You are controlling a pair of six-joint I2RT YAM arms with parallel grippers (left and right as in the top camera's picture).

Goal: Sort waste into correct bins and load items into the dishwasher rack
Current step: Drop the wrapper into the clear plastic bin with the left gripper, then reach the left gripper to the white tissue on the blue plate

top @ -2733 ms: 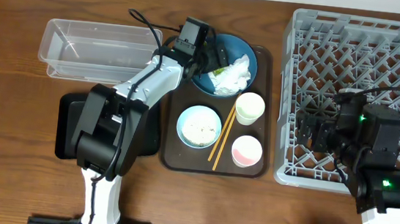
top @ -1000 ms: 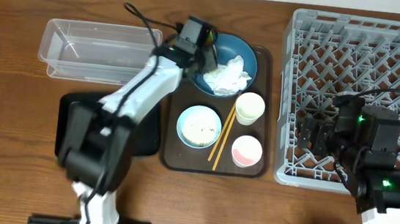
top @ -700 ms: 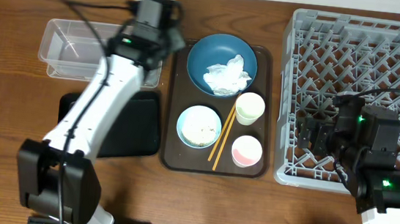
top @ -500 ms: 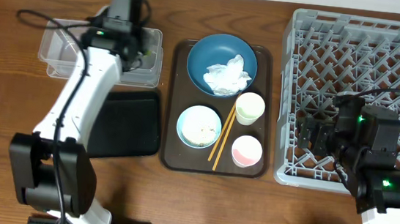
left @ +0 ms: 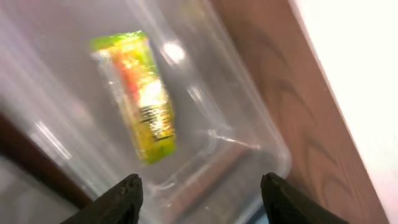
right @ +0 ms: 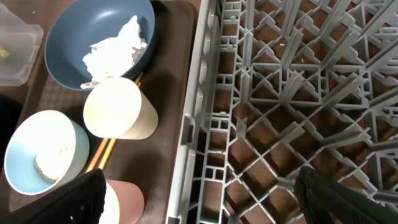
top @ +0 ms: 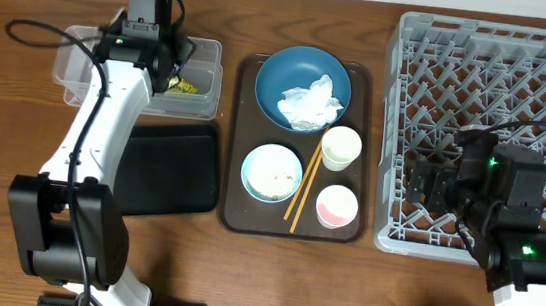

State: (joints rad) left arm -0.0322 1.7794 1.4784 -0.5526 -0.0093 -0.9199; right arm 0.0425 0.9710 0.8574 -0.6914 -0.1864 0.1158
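Snack wrapper [left: 140, 93] lies in the clear tub [top: 91, 55], left of the brown tray [top: 239, 130]; the left pincer [left: 200, 190] is apart above it. Tissue [top: 310, 101] sits in the blue plate [top: 275, 78] on the tray. Right pincer [right: 199, 190] is apart and empty.

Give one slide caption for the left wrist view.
Open left gripper above the yellow-green snack wrapper in the clear tub.

Crowded tray [top: 233, 217] — open rack [top: 492, 74] just beside
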